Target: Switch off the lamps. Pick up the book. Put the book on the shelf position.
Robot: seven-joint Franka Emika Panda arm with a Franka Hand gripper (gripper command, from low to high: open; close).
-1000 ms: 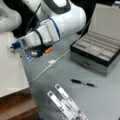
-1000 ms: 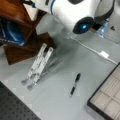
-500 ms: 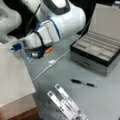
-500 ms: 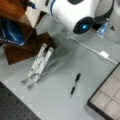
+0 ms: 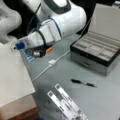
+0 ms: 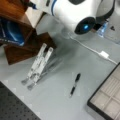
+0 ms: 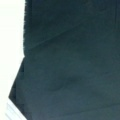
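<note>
The white arm (image 5: 57, 22) reached toward a front view's left, its wrist end at the far corner of the book (image 5: 12, 75), which lay flat as a broad white sheet on top of the shelf position (image 5: 22, 110); the reddish-brown wood of that cabinet showed beneath the book's lower edge. The gripper (image 5: 18, 46) sat at the book's upper edge, close to or touching it, but whether its fingers were spread or pinching the cover could not be told. In a front view the cabinet (image 6: 17, 15) appeared at the upper left with a blue item (image 6: 10, 32) in its open side, and the arm's rounded joint (image 6: 80, 15) hung above the grey table (image 6: 57, 105). A folded metal stand (image 5: 66, 105) lay on the table near the cabinet, a black pen (image 5: 82, 82) beside it, and a white cable (image 5: 52, 62) ran across the surface toward the open grey compartment case (image 5: 97, 50) at a front view's right. The wrist view showed only a dark surface with a pale white strip (image 7: 10, 37) along its left edge.
</note>
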